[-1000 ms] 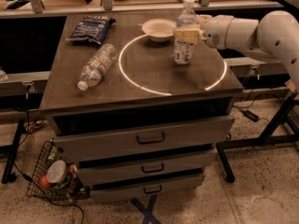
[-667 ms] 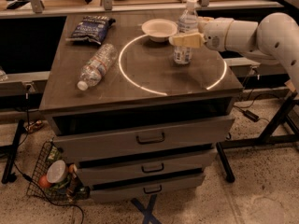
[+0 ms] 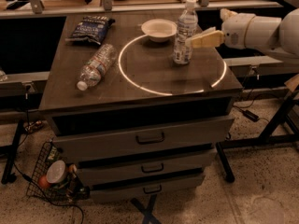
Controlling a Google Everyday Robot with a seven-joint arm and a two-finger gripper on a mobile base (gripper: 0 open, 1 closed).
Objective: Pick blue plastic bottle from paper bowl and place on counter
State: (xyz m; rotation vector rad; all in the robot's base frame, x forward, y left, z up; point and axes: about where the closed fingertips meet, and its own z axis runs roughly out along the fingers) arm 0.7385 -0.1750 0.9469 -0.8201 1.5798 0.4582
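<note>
Gripper (image 3: 198, 39): at the right side of the blue plastic bottle (image 3: 185, 34), tip against or just beside its label; fully open. Bottle: upright on the counter (image 3: 140, 73), inside the white ring (image 3: 135, 87), just beside the empty paper bowl (image 3: 159, 29). Ribbed bottle (image 3: 96, 66): lying at the left. Dark snack bag (image 3: 91, 28): back left corner.

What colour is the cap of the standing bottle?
White cap, clearest in the camera view. The tool is beside the blue plastic bottle.
</note>
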